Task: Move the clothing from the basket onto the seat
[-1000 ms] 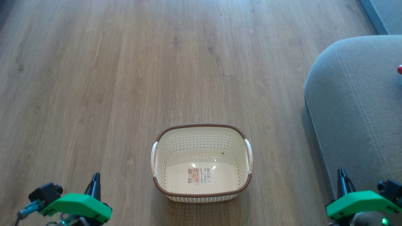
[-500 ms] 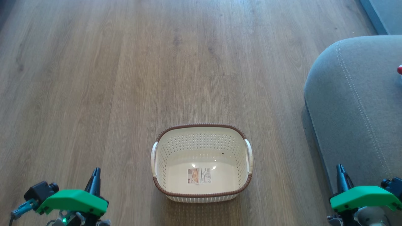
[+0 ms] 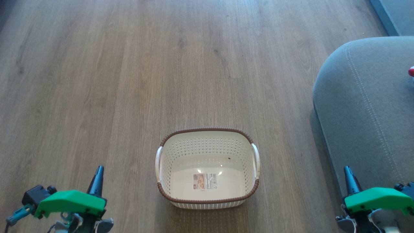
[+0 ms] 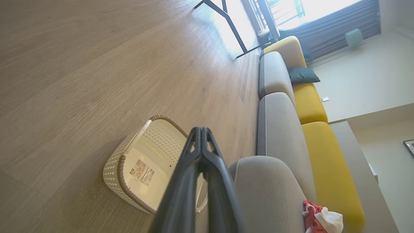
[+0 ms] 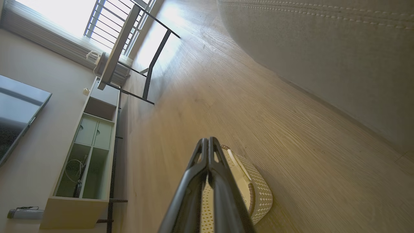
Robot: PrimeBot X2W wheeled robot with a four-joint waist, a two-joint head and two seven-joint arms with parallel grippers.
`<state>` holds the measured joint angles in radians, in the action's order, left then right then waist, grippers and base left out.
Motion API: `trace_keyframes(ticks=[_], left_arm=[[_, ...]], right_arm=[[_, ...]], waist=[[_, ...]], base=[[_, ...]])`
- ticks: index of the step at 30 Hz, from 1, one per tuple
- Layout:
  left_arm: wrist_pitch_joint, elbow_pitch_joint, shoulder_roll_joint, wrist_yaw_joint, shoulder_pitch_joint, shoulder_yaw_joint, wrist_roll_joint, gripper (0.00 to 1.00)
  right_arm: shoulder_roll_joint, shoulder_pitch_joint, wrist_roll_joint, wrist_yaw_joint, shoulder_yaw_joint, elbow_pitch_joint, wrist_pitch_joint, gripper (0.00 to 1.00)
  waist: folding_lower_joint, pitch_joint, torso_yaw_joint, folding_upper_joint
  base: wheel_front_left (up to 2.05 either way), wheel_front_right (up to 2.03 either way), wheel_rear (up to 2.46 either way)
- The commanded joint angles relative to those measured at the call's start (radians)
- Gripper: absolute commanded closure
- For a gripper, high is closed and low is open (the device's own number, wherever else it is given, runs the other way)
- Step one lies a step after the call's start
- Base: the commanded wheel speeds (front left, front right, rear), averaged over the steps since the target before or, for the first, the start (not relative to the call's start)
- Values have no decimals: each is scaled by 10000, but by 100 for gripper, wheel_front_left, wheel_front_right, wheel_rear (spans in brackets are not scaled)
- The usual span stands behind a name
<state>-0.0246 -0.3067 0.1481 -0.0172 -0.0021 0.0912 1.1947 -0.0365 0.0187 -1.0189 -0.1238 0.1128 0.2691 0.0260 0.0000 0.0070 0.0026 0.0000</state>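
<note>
Both pincers have drifted a little outward and up in the head view since the earlier frame; basket, seat and camera are unchanged. Left pincer point(image 3: 99, 176) sits at 7 o'clock of the head view, with its fingers pressed together and holding nothing. Right pincer point(image 3: 349, 178) sits at 5 o'clock, also closed and empty. Both wrist views confirm tips touching, left point(image 4: 201, 132) and right point(image 5: 208, 142).

The basket point(image 3: 207, 130) stands on the floor point(image 3: 97, 81) between them, at 3 o'clock from the left pincer and 9 o'clock from the right. Its long axis runs 9 to 3. It's empty, with the label sticker showing on its bare floor.

The clothing point(image 3: 411, 72) is a red sliver at the head-view edge, on the seat point(image 3: 365, 106), at roughly 1 o'clock from the right pincer. The left wrist view shows a red and white heap point(image 4: 310, 212) on the grey cushion top, well apart from the basket. Its long axis can't be told.

The right arm is nearer the seat and the clothing. Transfer looks done, and the likely next move is only to settle the arms.
</note>
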Motion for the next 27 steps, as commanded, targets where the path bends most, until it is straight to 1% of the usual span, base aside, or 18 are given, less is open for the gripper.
trace_keyframes(ticks=[1, 27], left_arm=[[65, 347, 48, -80, -564, -384, 216, 100], [787, 492, -513, -659, -837, -1300, 2365, 100]], right_arm=[[-93, -495, -291, -44, -77, -298, -87, 100], [-117, -918, -3364, -58, -28, -268, -804, 100]], waist=[[0, -1, 0, 0], [0, -22, -14, 0]], base=[[0, 0, 0], [0, 0, 0]])
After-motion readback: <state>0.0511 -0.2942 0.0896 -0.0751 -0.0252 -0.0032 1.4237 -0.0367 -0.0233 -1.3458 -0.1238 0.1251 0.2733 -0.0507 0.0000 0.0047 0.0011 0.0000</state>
